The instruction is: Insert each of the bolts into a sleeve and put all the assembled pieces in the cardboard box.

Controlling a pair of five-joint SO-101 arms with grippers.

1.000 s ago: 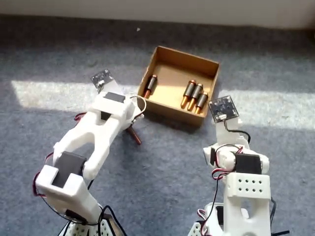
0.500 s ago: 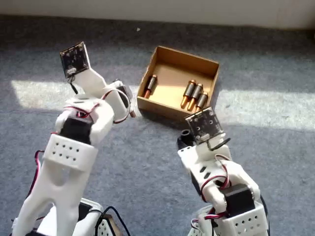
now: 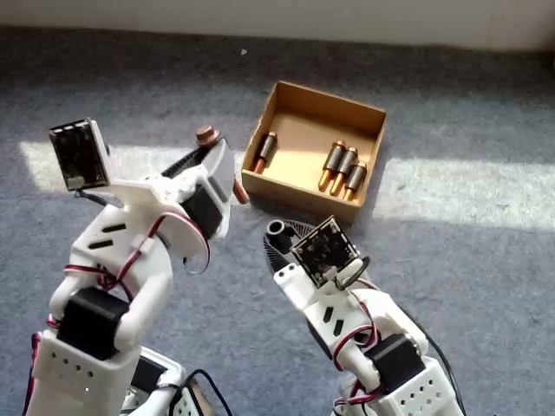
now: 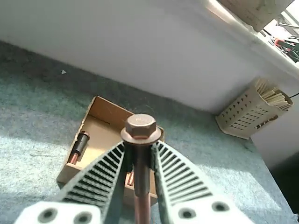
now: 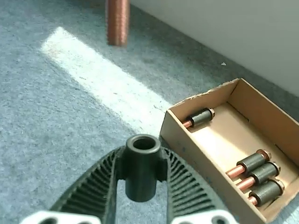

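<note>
Two arms work at a box point(image 3: 323, 100) on a grey carpeted worktop point(image 3: 238, 325). The left gripper point(image 3: 217, 160) holds a copper bolt point(image 3: 206, 135) pinched between its jaws, up off the worktop beside the box's near left corner. The right gripper point(image 3: 279, 239) has its jaws clamped on a black sleeve point(image 3: 277, 229), just in front of the box. The high view shows four assembled pieces point(image 3: 344, 168) in the box, one lying apart from a row of three. The left wrist view shows the bolt's point(image 4: 140, 130) hex head above the jaw tips, and a perforated holder point(image 4: 250, 114) by the wall point(image 4: 140, 51). The right wrist view shows the sleeve's point(image 5: 141, 170) open bore, with the bolt's threaded end point(image 5: 117, 21) well apart from it.
</note>
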